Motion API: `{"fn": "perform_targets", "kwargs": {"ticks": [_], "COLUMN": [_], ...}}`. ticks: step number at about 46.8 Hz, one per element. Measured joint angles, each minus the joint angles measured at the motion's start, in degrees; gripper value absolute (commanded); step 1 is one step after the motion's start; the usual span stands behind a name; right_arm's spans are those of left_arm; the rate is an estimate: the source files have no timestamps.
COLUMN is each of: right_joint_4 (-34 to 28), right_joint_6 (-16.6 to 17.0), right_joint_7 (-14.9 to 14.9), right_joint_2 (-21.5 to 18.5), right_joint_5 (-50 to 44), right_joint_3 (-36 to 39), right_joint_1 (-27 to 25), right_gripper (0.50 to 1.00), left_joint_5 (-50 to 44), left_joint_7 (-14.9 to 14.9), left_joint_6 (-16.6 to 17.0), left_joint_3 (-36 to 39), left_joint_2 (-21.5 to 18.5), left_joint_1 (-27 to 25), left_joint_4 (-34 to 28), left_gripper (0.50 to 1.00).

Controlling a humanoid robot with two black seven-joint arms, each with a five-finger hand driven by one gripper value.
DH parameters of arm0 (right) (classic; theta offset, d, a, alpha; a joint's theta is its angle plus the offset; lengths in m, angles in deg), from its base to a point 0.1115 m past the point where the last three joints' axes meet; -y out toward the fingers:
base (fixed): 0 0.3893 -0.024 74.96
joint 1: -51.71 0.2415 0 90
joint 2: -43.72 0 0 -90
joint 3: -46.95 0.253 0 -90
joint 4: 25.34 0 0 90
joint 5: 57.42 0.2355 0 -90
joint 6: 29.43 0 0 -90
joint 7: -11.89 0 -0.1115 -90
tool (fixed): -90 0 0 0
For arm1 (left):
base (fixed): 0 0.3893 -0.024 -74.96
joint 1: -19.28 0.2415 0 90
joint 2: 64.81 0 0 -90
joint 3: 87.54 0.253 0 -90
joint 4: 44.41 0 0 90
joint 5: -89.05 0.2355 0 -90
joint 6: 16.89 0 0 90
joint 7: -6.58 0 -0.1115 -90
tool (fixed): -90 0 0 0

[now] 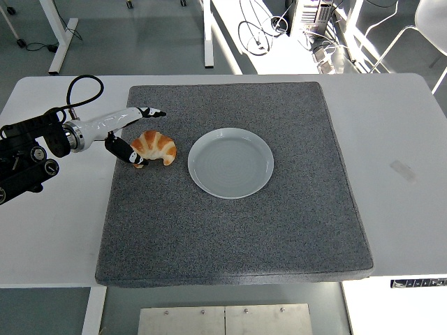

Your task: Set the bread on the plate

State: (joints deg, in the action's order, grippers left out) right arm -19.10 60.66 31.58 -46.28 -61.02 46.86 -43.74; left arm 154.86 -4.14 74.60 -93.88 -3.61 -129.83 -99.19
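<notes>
Head view | bread (155, 146) between left hand (137, 136) fingers, ungrasped

A white tabletop (405, 139) fills most of the view, carrying a square grey mat (237, 230) with a speckled surface. Beyond its far edge lies a grey floor (133, 38), crossed by white table legs (207, 33) and a loose tangle of black cables (262, 31). Bright light falls in bands across the floor at the upper right, where a white chair (429, 21) stands.
</notes>
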Motion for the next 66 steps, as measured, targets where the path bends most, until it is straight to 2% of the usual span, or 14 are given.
{"fn": "perform_targets", "kwargs": {"ticks": [6, 15, 20, 24, 30, 33, 35, 43, 50, 56, 66], "right_joint_4": [0.0, 0.0, 0.0, 0.0, 0.0, 0.0, 0.0, 0.0, 0.0, 0.0, 0.0], "right_joint_6": [0.0, 0.0, 0.0, 0.0, 0.0, 0.0, 0.0, 0.0, 0.0, 0.0, 0.0], "right_joint_7": [0.0, 0.0, 0.0, 0.0, 0.0, 0.0, 0.0, 0.0, 0.0, 0.0, 0.0], "right_joint_2": [0.0, 0.0, 0.0, 0.0, 0.0, 0.0, 0.0, 0.0, 0.0, 0.0, 0.0], "right_joint_5": [0.0, 0.0, 0.0, 0.0, 0.0, 0.0, 0.0, 0.0, 0.0, 0.0, 0.0], "right_joint_3": [0.0, 0.0, 0.0, 0.0, 0.0, 0.0, 0.0, 0.0, 0.0, 0.0, 0.0], "right_joint_1": [0.0, 0.0, 0.0, 0.0, 0.0, 0.0, 0.0, 0.0, 0.0, 0.0, 0.0], "right_gripper": [1.000, 1.000, 1.000, 1.000, 1.000, 1.000, 1.000, 1.000, 1.000, 1.000, 1.000], "left_joint_5": [0.0, -0.9, -1.0, -1.1, -0.8, -0.5, -0.5, -0.3, -0.6, -1.0, -1.2], "left_joint_7": [0.0, 0.0, 0.0, 0.0, -0.1, -0.1, -0.1, -0.7, -4.5, -4.8, -5.3], "left_joint_6": [0.8, 5.2, 5.8, 6.4, 7.6, 8.0, 8.1, 8.1, 8.1, 8.1, 7.4], "left_joint_3": [0.8, 5.3, 5.7, 5.7, 5.9, 5.9, 5.9, 5.9, 5.9, 5.9, 6.0], "left_joint_2": [1.3, 3.4, 4.0, 4.3, 4.8, 4.8, 4.9, 4.9, 4.8, 4.7, 3.0], "left_joint_1": [0.1, 0.1, 0.3, 0.3, 0.2, 0.0, 0.0, -0.5, -1.3, -2.5, -8.0], "left_joint_4": [1.3, 3.1, 3.2, 3.6, 4.1, 4.3, 4.3, 4.4, 4.5, 4.4, 4.3], "left_gripper": [0.969, 0.963, 0.925, 0.869, 0.706, 0.547, 0.500, 0.500, 0.500, 0.500, 0.500]}}
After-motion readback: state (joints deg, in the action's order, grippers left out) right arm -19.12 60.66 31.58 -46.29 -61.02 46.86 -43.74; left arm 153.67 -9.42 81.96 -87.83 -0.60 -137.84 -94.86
